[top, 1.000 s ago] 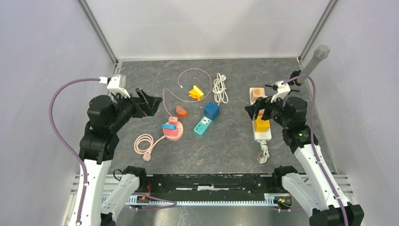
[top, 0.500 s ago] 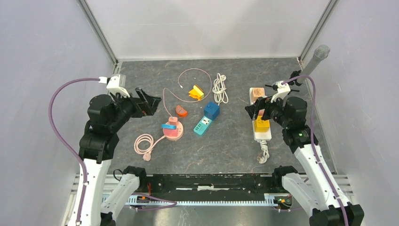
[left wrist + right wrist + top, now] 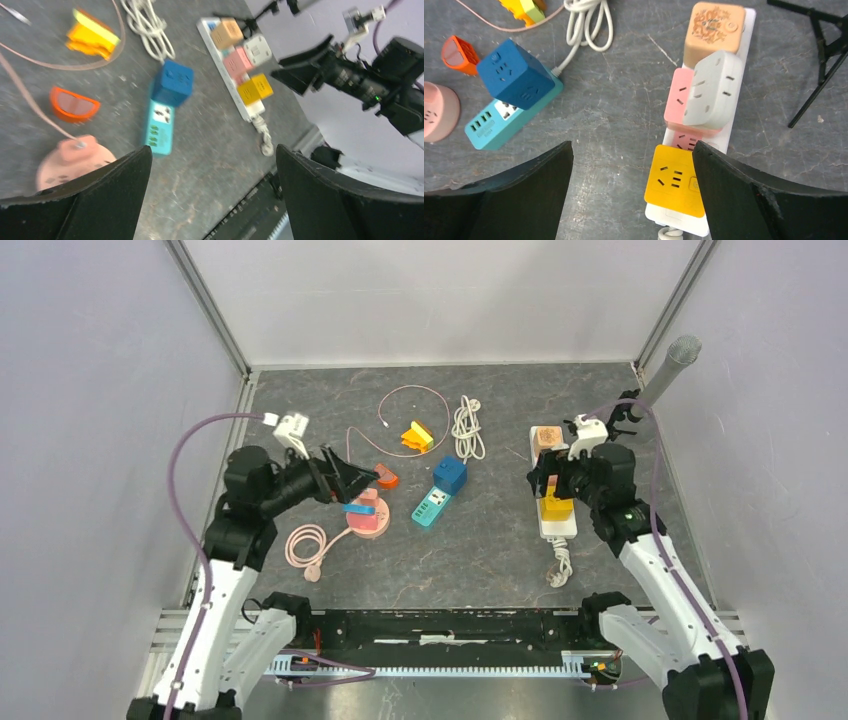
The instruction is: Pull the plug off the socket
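Right gripper (image 3: 631,147) is held spread and empty above the white power strip (image 3: 684,225) where the yellow plug (image 3: 674,186) is seated, left gripper (image 3: 214,149) likewise spread; plug sides should be pinched squarely and pulled straight up.

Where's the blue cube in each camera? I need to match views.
Top external: blue cube, centre, on the teal strip's far end.
Left wrist: cube, upper middle.
Right wrist: cube, upper left.
Shared landmark: yellow plug on the white strip, right of the cube in every view.
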Controlling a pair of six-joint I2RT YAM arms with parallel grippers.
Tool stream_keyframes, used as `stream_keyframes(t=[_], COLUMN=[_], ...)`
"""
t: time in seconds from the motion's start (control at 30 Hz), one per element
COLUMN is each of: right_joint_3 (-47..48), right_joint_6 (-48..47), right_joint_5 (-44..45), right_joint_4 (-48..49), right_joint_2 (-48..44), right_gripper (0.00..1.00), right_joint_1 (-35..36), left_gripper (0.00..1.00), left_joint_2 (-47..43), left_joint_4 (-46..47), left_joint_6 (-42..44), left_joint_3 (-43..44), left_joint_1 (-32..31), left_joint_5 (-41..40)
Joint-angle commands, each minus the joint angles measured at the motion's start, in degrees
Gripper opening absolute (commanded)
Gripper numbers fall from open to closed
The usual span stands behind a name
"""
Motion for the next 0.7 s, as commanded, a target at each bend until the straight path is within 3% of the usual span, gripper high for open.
stream_keyframes(t=[0.0, 0.13, 0.33, 0.47, 0.67], right_joint_3=[2.2, 5.0, 9.1, 10.3, 19.6], right_joint_6=[-0.9, -0.3, -2.6, -8.6, -14.7], right_joint_5=[10.4, 15.5, 13.5, 4.8, -0.3], right_joint_4=[-0.7, 0.9, 7.1, 15.9, 15.2], right_joint_2=[2.9, 6.8, 14.0, 20.1, 33.1], right_gripper=[0.93, 0.94, 0.98, 0.98, 0.98], right_joint_1=[5.7, 14.4, 22.9, 24.2, 24.8], left_gripper=[1.0, 1.0, 1.0, 1.0, 1.0], left_joint_2=[2.1, 5.1, 9.5, 12.2, 15.3], left_joint_4=[12.5, 12.5, 12.4, 12.4, 12.4], left_joint_6=[-8.5, -7.4, -5.9, -6.5, -7.1], left_joint_3=[-5.8, -6.3, -6.0, -5.4, -4.4], left_joint_1=[-5.6, -12.5, -17.7, -20.1, -23.4], left_joint_5=[5.2, -0.3, -8.2, -13.1, -19.8])
